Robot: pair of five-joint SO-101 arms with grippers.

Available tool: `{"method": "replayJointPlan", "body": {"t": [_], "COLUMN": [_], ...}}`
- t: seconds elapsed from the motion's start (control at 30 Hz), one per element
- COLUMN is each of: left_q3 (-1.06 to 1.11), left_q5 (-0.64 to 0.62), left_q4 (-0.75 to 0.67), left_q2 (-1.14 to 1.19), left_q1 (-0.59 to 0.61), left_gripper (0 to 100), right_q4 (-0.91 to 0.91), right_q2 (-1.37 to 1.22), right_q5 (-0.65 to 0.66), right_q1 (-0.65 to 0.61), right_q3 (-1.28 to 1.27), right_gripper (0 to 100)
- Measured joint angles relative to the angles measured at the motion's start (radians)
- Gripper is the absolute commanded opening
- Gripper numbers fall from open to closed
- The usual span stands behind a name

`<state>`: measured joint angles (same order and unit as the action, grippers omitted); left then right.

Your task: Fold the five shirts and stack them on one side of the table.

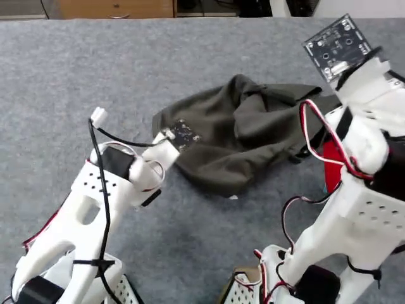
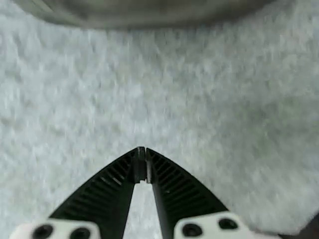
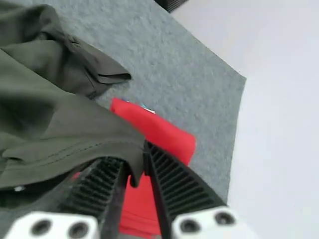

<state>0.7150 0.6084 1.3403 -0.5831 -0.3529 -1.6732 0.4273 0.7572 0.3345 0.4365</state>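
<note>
A crumpled olive shirt (image 1: 253, 130) lies in the middle of the grey table. My left gripper (image 2: 141, 164) is shut and holds nothing; it hangs over bare carpet just off the olive shirt's edge (image 2: 149, 12). In the high view this arm's wrist (image 1: 169, 144) sits at the shirt's left side. My right gripper (image 3: 133, 172) is shut on a fold of the olive shirt (image 3: 55, 129), above a red folded shirt (image 3: 167, 137). The red shirt (image 1: 331, 158) peeks out behind the right arm.
Grey carpet covers the table (image 1: 95, 69). The table's edge (image 3: 238, 114) runs close beside the red shirt, with white floor beyond it. Both arm bases stand at the near edge. A wooden cabinet (image 1: 114, 7) is behind the far edge.
</note>
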Motion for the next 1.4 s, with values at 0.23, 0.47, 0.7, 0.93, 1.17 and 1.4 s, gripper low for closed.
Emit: {"method": "replayJointPlan", "body": {"t": [0.23, 0.47, 0.7, 0.93, 1.17, 1.4], "left_q3": [0.006, -0.091, -0.218, -0.227, -0.227, -0.227], "left_q5": [-0.123, -0.183, -0.183, -0.183, -0.183, -0.183], "left_q4": [-0.152, -0.133, -0.02, -0.009, 0.071, 0.087], "left_q2": [0.041, 0.207, 0.287, 0.292, 0.292, 0.292], "left_q1": [-0.006, -0.012, -0.086, -0.158, -0.25, -0.284], "left_gripper": [2, 2, 2, 2, 2, 2], "right_q4": [0.115, 0.198, 0.201, 0.201, 0.189, 0.155], "right_q2": [0.0, 0.0, 0.0, 0.0, 0.0, 0.0], "right_q5": [0.028, 0.081, 0.081, 0.081, 0.081, 0.028], "right_q1": [0.104, 0.166, 0.222, 0.305, 0.373, 0.373], "right_q3": [-0.078, -0.118, -0.126, -0.126, -0.126, -0.126], "right_gripper": [0.2, 0.2, 0.2, 0.2, 0.2, 0.2]}}
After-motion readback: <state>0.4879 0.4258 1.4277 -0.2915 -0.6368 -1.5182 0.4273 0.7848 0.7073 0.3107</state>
